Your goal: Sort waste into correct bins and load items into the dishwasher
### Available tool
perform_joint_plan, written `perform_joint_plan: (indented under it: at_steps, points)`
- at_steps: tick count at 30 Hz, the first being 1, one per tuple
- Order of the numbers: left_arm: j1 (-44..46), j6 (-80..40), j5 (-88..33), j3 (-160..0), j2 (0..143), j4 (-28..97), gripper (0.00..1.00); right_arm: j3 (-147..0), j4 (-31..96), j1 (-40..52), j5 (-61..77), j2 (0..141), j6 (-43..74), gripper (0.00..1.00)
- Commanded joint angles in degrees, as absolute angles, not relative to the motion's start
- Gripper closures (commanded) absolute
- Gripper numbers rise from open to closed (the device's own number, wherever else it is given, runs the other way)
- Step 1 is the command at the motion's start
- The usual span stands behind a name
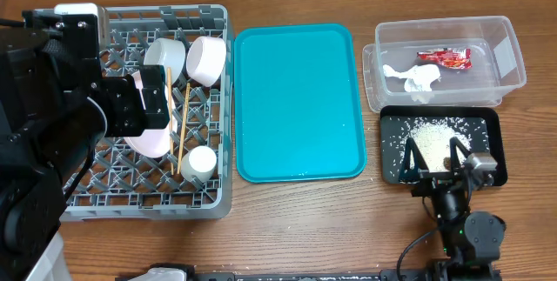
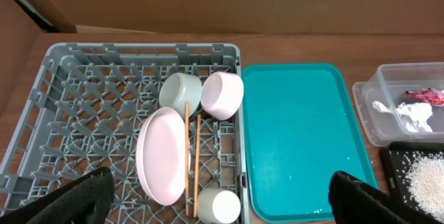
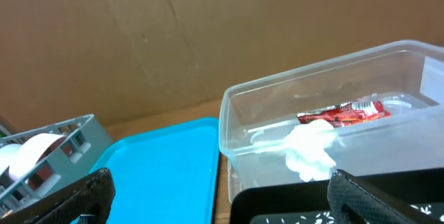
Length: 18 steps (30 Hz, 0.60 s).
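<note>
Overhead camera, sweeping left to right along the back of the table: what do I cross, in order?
In order: grey dish rack → teal tray → clear plastic tub. The black tray lies nearer the robot than the tub and shares its span, so it has no separate place.

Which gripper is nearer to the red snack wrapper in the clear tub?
Right. The right gripper hovers over the black tray, by the clear tub holding the wrapper; the left gripper is over the dish rack, beyond the teal tray.

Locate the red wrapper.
Overhead, the red wrapper lies inside the clear tub on the right side, beside the white tissue, behind the black tray.
</note>
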<state>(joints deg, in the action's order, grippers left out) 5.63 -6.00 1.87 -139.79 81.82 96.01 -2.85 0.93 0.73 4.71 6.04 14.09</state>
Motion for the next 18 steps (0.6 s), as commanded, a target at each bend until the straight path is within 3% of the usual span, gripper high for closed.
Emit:
perform_joint_plan:
  at_steps: [1,18]
  points:
    - [6.0,-6.4,1.3,-139.7,82.1,95.8,0.0,-0.4,2.0,0.4,5.2,1.9,13.7,0.0]
    - [6.0,-6.4,1.3,-139.7,82.1,95.8,0.0,-0.4,4.2,0.3,5.2,0.2,13.7,0.0]
